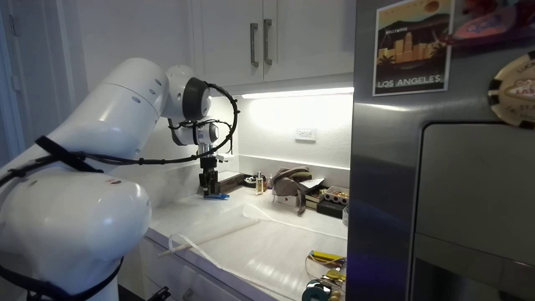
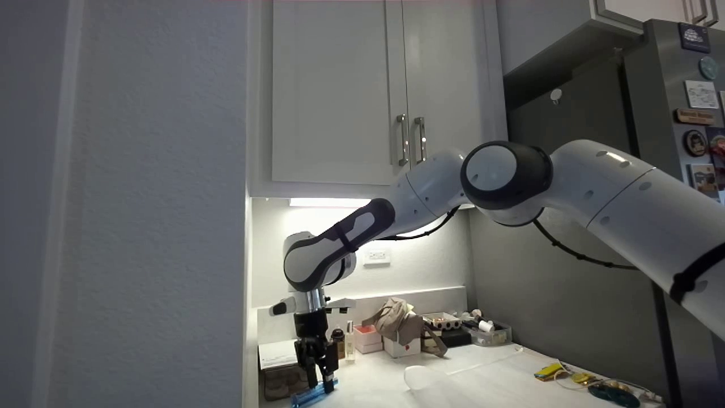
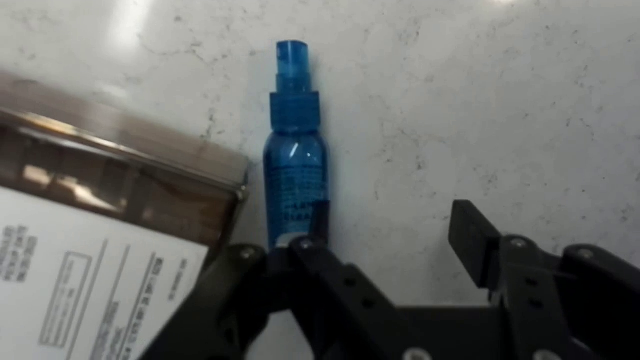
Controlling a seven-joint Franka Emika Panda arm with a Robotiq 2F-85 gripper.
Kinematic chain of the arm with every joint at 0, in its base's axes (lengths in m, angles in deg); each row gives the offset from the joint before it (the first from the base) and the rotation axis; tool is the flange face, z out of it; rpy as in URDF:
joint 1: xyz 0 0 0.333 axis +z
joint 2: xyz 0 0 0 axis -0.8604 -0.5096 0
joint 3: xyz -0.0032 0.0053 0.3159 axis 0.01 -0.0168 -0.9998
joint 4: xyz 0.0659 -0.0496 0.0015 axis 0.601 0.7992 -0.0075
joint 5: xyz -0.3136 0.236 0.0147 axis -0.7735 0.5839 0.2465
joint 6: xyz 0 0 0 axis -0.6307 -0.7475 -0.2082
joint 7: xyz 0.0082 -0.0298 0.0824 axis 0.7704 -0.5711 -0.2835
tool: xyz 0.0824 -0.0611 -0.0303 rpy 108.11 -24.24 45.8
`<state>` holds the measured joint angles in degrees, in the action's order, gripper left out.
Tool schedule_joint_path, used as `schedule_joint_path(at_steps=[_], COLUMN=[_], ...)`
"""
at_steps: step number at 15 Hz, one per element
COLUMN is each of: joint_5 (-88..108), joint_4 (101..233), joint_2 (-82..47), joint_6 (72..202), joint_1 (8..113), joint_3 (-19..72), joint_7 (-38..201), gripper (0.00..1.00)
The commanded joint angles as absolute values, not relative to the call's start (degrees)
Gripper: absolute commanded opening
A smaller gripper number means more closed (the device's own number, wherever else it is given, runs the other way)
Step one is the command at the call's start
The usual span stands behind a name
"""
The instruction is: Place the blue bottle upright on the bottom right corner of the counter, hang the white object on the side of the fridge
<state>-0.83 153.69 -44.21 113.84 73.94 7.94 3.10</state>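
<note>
In the wrist view the bottle (image 3: pixel 296 165) lies on its side on the counter (image 3: pixel 500 125), its lower end hidden by the gripper (image 3: pixel 392 230). In both exterior views it is at the counter's left end, small and partly covered. The fingers (image 3: pixel 472 240) stand well apart, with bare counter between them; whether the left one touches the bottle I cannot tell. The white sheet (image 1: pixel 259 244) spreads to the right, its outline faint. The fridge (image 1: pixel 388 167) is cut off at the right.

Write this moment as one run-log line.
end effector: open, nothing gripped | blue spray bottle: lying flat, not upright | whitish translucent sheet: on white countertop, not hung
</note>
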Motion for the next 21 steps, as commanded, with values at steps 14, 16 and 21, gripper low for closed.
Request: schedule_joint_path(at_steps=[14,16,21], joint_5=[-0.94,-1.01,-1.08], joint_4=[156.01,156.62,157.08], joint_2=[-43.33,-42.76,-41.94], joint_6=[114.16,114.30,114.25], joint_1=[74.79,74.90,75.12], joint_3=[8.45,8.45,8.57], joint_7=[4.53,4.74,5.29], gripper=[0.08,0.00,0.27])
